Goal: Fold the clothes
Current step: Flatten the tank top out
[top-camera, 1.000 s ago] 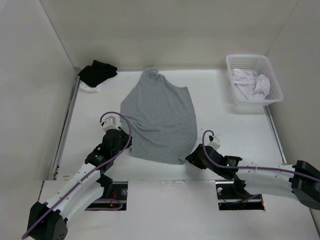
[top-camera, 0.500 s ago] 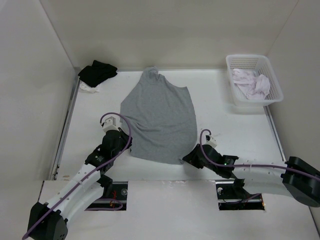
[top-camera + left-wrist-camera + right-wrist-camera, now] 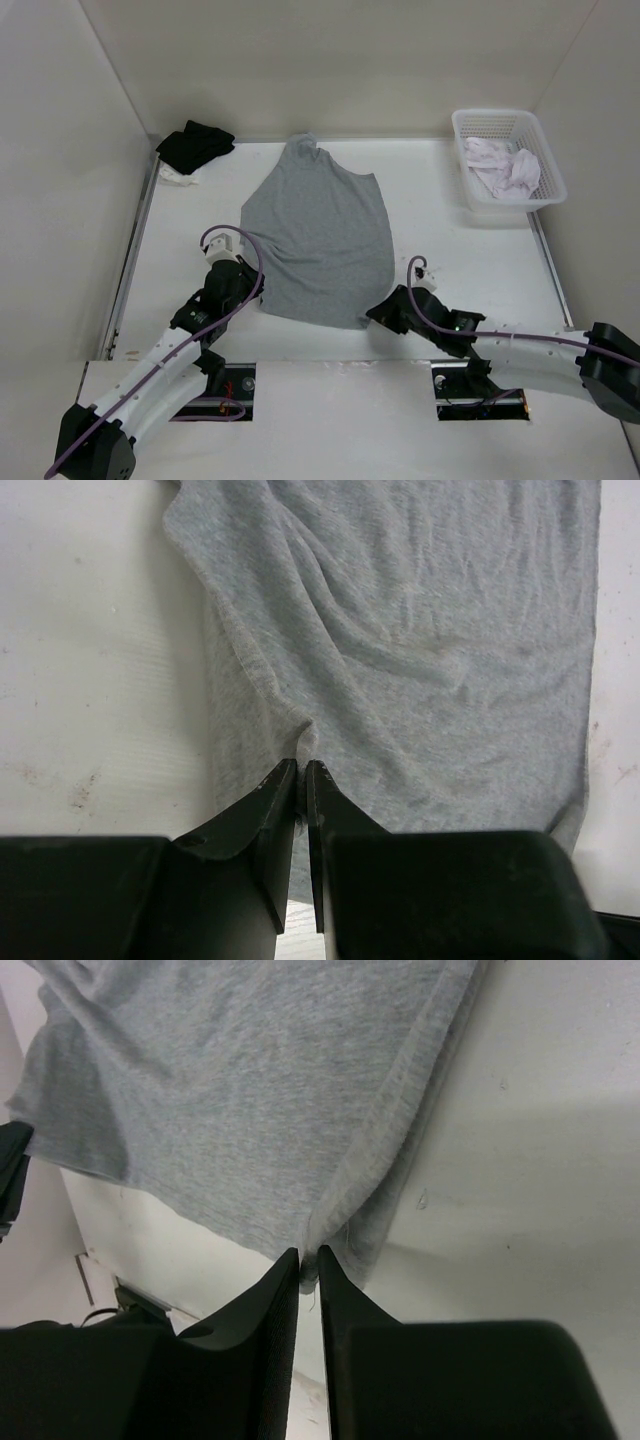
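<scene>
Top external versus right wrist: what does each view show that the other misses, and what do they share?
Only top external: the whole tank top spread flat, the black garment in the far-left corner, and the basket holding a white-pinkish cloth at far right.
Only right wrist: the right gripper closed on the stitched hem at the near-right corner, with fabric bunched at its tips.
Both: the grey tank top, the right gripper at that corner, and the white table.

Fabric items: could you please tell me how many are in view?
4: grey tank top mid-table, black garment in the far left corner, white cloth sticking out from under it, white-pinkish cloth in the basket; more may lie hidden.
</scene>
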Robot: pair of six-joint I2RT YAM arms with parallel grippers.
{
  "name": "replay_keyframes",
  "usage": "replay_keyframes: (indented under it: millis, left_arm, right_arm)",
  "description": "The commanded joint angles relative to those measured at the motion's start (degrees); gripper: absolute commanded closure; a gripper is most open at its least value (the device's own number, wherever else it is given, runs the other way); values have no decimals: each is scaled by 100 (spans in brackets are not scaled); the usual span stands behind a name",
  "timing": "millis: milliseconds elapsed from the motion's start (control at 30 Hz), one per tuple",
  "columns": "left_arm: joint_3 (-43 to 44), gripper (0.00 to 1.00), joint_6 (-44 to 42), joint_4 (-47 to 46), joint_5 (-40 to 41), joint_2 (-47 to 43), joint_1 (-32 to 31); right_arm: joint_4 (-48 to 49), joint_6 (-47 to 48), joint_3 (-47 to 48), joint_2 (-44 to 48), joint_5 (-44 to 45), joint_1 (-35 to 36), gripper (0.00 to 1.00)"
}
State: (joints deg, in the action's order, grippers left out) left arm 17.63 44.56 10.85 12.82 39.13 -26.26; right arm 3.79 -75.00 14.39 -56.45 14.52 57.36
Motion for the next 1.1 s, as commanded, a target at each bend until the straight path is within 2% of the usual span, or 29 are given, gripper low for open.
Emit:
replay_keyframes:
  millis: [0,100,233,433,533,600,700,767,900,1067]
  left_arm:
    - [4,92,-26,-233,-43,-2,38]
    - [-5,92,-8,-250,-43,50,38]
    - [-40,92,-8,-250,-43,-2,38]
    - [-40,92,-8,-259,-43,33,38]
    - [-58,92,18,-259,-43,-20,55]
    - [-23,92,9,-233,-43,-46,55]
    - [100,92,-35,-145,-43,-230,64]
    - [328,93,-35,-22,-25,-467,99]
    - [1170,95,-105,180,80,-889,135]
    - [2532,96,-228,207,238,-1118,152]
  right_arm:
    - [-19,135,72,29,42,-98,81]
    - [-1,179,116,-103,24,-98,74]
    - [95,170,125,-244,15,-98,70]
    - [157,223,230,-428,-64,-98,71]
    - [253,249,274,-560,-143,-98,78]
    - [341,249,275,-561,-134,-98,88]
    - [254,275,275,-97,67,-90,96]
    - [-52,468,362,578,348,-46,97]
    - [-1597,1337,1300,1942,1007,25,100]
    - [-2988,2760,3276,2419,2148,305,100]
